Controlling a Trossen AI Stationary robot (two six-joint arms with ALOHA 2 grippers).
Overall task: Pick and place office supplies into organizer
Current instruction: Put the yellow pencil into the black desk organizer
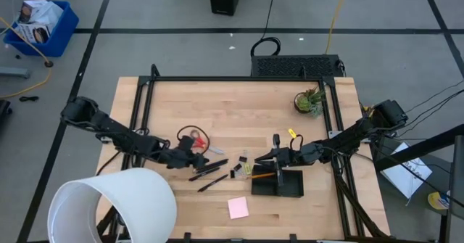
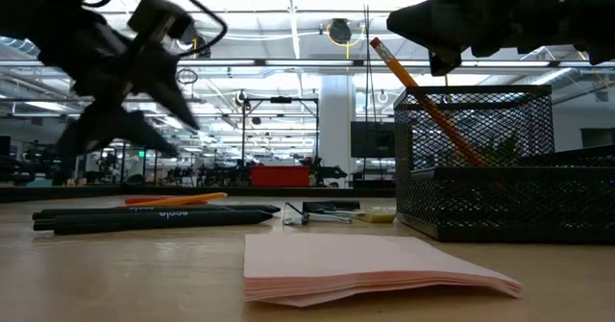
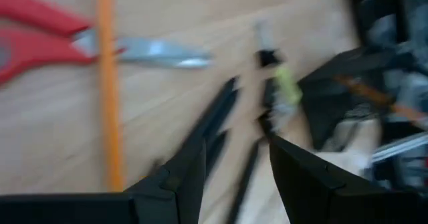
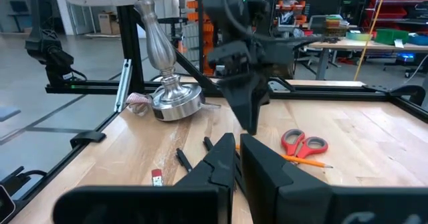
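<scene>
My left gripper (image 1: 196, 158) (image 3: 234, 147) hangs open above the table, between the red-handled scissors (image 1: 193, 137) (image 3: 40, 40) and the black pens (image 1: 209, 170) (image 3: 217, 117), with nothing between its fingers. An orange pencil (image 3: 107, 83) lies beside the scissors. Small black clips (image 1: 238, 172) lie right of the pens. The black mesh organizer (image 1: 290, 188) (image 2: 509, 202) stands at the near right. Another orange pencil (image 2: 423, 96) leans inside it, eraser end up. My right gripper (image 1: 275, 156) (image 4: 237, 142) is shut, level above the organizer's far edge, holding nothing. The pink sticky-note pad (image 1: 238, 207) (image 2: 365, 264) lies flat near the front edge.
A lamp with a large white shade (image 1: 112, 207) takes up the near left corner; its metal base (image 4: 175, 100) stands on the table. A small potted plant (image 1: 309, 101) sits at the far right, with a small yellow item (image 1: 293, 133) nearby. Black frame rails run along the table's edges.
</scene>
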